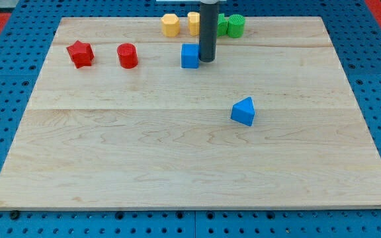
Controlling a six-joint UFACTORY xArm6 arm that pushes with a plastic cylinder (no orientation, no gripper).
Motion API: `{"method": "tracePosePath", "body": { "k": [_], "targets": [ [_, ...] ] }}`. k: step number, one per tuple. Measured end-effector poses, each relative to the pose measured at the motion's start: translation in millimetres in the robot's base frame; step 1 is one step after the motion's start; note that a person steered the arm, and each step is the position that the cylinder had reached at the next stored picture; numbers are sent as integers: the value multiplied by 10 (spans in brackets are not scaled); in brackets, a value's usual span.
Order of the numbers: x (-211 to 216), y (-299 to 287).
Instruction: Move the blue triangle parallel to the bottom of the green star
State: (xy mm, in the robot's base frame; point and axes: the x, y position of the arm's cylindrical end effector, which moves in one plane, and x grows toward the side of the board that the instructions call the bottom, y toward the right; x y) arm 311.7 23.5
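Blue triangle (pixel 243 111) lying alone at about four o'clock of board centre, right of the middle, well apart from everything else. Two blue blocks in all: that triangle plus a blue cube (pixel 190 56) up at twelve o'clock. My tip (pixel 206 61) planted just beside the cube's right face, touching or nearly so, at about eleven o'clock from the triangle and well apart from it; plain rod, no jaws to open, nothing held. Behind the rod at the view's top edge, two green blocks: a green star (pixel 221 24), partly hidden by the rod, and a green cylinder (pixel 236 26) just beside it on the right. Two yellow blocks at eleven o'clock: a yellow hexagon (pixel 170 24) and a yellow block (pixel 194 22) half hidden, shape unclear. Two red blocks at ten o'clock: a red star (pixel 80 53) and a red cylinder (pixel 127 55). One wooden board (pixel 177 172) under all eight.
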Motion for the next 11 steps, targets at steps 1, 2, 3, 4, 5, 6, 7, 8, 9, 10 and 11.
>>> {"method": "tracePosePath", "body": {
  "k": [1,2,3,4,5,6,7,8,9,10,11],
  "targets": [
    [2,-105],
    [291,189],
    [985,651],
    [1321,1117],
    [1710,1046],
    [1755,558],
    [1660,469],
    [1550,419],
    [1156,379],
    [678,361],
    [246,284]
  ]
}}
